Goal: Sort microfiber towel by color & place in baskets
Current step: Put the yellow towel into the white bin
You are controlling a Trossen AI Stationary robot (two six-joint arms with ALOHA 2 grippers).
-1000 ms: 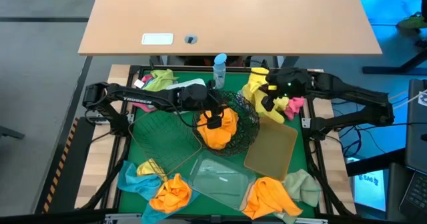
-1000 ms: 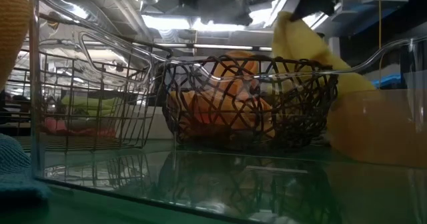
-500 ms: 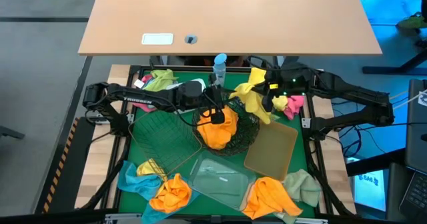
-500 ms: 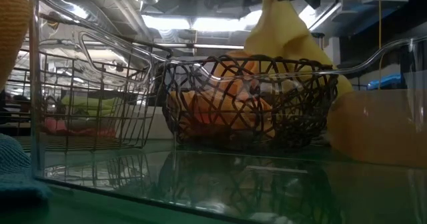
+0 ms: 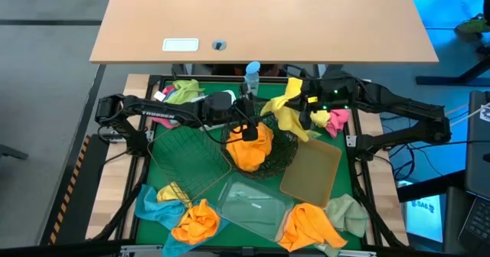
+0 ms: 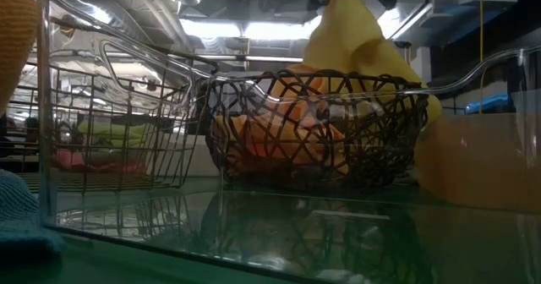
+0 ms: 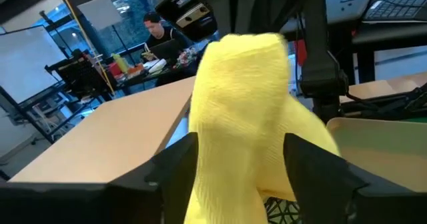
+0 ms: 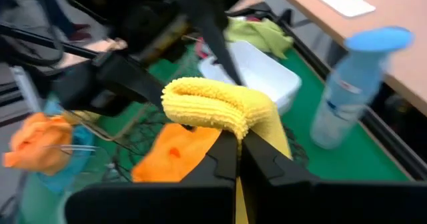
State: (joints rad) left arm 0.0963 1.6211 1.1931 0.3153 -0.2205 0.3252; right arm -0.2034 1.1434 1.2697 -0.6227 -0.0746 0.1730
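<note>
On the bench (image 5: 161, 146), the round black wire bowl (image 5: 282, 151) holds an orange towel (image 5: 251, 148). At its 1 o'clock rim the yellow towel (image 5: 285, 110) hangs lengthwise downward, clamped in the right gripper (image 8: 238, 147). The left gripper (image 5: 245, 127), fingers (image 7: 163, 171) apart, hovers over the bowl's 10 o'clock edge.

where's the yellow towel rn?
High view: the yellow towel hangs from the shut right gripper above the far rim of the black wire bowl, just right of the open left gripper.
</note>
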